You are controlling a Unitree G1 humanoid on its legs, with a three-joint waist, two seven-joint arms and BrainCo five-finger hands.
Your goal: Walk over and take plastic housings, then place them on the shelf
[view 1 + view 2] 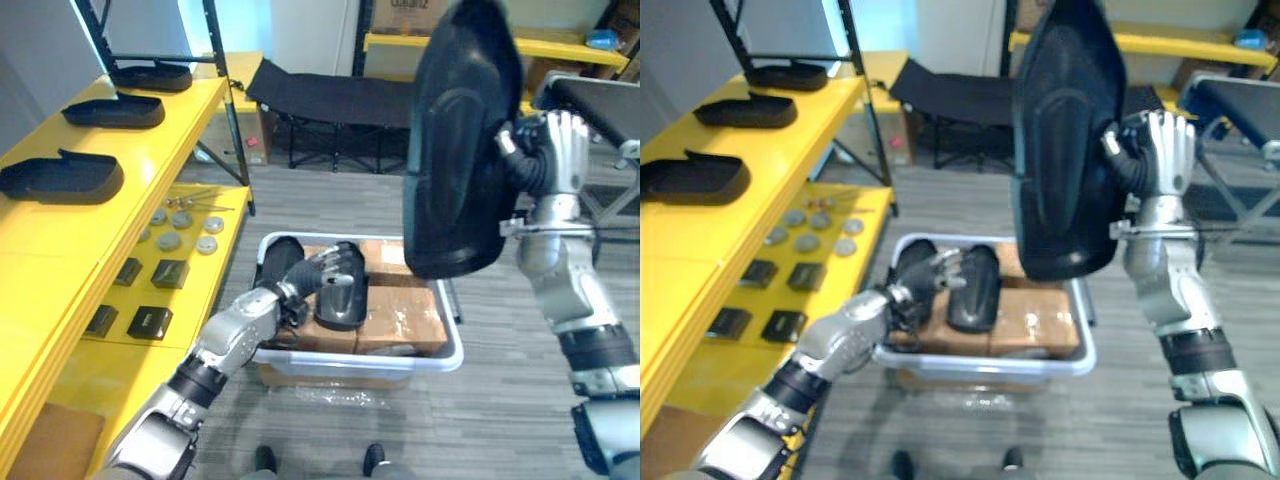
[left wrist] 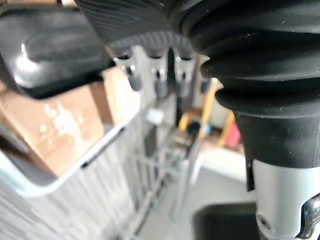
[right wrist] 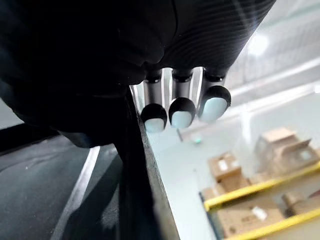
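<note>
My right hand (image 1: 560,150) is shut on a large black plastic housing (image 1: 455,150) and holds it upright at head height, right of the bin. The right wrist view shows its fingertips (image 3: 181,112) curled over the housing's edge (image 3: 135,165). My left hand (image 1: 325,270) hovers above the white bin (image 1: 440,360), its open fingers in the air above a smaller black housing (image 1: 342,300) that rests on cardboard boxes (image 1: 400,315). Another black housing (image 1: 280,265) lies in the bin under my left wrist. Three black housings (image 1: 60,178) (image 1: 113,110) (image 1: 152,76) sit in a row on the yellow shelf (image 1: 60,240) to the left.
The shelf's lower level holds small black boxes (image 1: 170,272) and grey discs (image 1: 185,225). A black folding cot (image 1: 320,100) stands behind the bin. Yellow racking (image 1: 560,45) with cartons runs along the back right. Grey floor surrounds the bin.
</note>
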